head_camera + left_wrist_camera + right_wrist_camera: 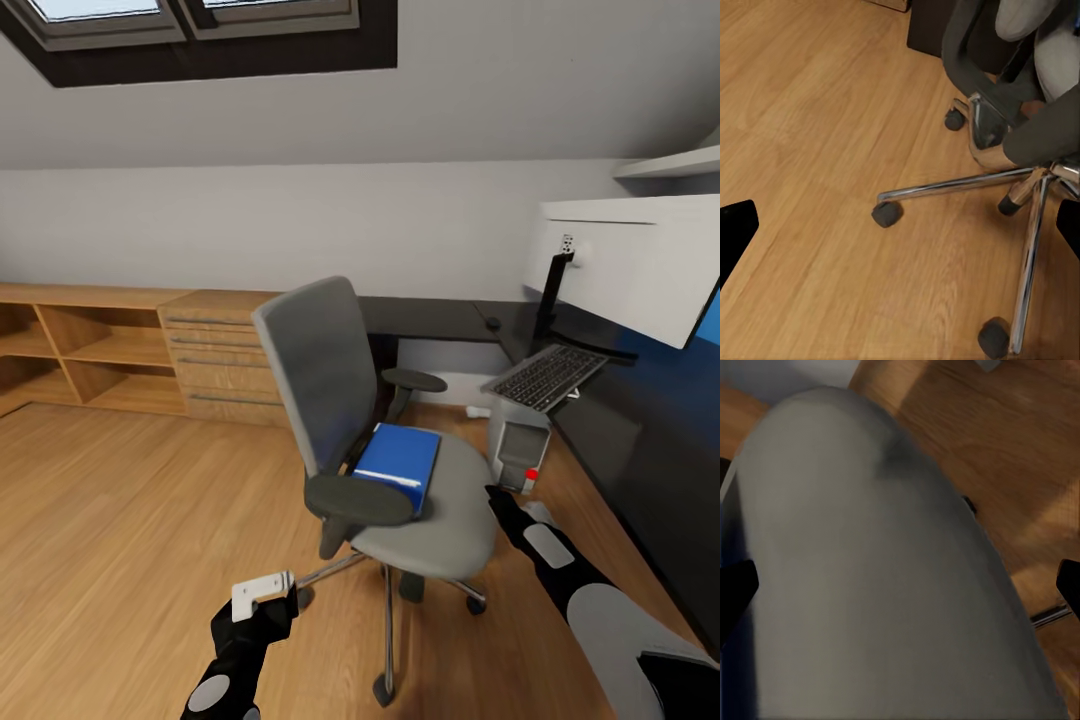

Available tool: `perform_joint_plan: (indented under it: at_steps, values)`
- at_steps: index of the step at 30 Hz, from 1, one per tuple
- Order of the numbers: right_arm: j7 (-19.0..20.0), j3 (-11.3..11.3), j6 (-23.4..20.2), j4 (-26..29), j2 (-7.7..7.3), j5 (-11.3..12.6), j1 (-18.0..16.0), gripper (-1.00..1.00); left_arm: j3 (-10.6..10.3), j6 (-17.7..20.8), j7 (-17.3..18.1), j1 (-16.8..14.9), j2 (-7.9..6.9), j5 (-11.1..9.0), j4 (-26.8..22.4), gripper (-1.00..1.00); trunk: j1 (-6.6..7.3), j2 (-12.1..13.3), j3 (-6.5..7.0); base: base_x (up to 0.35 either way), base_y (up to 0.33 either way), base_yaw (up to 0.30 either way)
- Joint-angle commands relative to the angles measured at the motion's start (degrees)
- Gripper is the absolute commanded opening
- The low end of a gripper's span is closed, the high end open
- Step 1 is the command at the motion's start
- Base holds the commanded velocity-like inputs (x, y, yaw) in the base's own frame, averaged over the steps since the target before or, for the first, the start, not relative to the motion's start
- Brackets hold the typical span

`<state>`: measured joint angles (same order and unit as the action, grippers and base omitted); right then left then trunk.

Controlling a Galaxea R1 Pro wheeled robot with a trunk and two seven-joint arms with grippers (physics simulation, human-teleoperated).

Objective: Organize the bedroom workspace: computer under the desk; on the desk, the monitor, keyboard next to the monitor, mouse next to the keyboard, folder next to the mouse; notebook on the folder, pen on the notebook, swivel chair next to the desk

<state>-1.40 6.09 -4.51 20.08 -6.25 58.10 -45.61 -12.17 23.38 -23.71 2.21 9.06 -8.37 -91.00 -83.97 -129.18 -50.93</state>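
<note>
A grey swivel chair (pixel 330 370) stands mid-room on the wood floor, and a blue folder (pixel 400 462) lies flat on its seat (pixel 885 585). To its right, a dark desk (pixel 620 450) carries a white-backed monitor (pixel 630 265) and a keyboard (pixel 548 375) at the desk's edge. A small dark mouse (pixel 493 323) rests farther back on the desk. The computer tower (pixel 518 448) stands on the floor under the desk. My right gripper (pixel 497 497) is open at the seat's right rim. My left gripper (pixel 268 605) hangs open, low, beside the chair's chrome base (pixel 1020 187).
Wooden shelves and drawers (pixel 215 350) line the back wall at left. The chair's armrest (pixel 358 498) sits between my left arm and the folder. Its casters (pixel 886 214) spread over the floor. A white shelf (pixel 670 160) projects above the monitor.
</note>
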Motion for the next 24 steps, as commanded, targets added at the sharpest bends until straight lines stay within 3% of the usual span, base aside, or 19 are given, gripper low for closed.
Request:
perform_joint_plan:
  at_steps: [1,14,24]
  values:
    - [-0.2,0.2,-0.3,0.0,0.01,0.3,0.0,1.00,-0.1,0.1,-0.5,0.0,-0.01,-0.6,-0.1,1.00,-0.02,0.0,-0.05,0.216,0.000,0.000]
    - [-0.3,0.2,-0.3,-0.6,0.12,0.3,0.0,1.00,0.2,0.1,-0.5,0.0,-0.01,-0.6,-0.3,1.00,-0.02,0.0,-0.05,0.053,0.000,0.000]
    - [-0.1,0.2,-0.3,-3.1,0.28,0.5,0.0,1.00,2.6,0.2,-0.5,0.0,0.00,-0.7,-0.6,1.00,-0.02,0.0,-0.05,0.001,0.000,0.000]
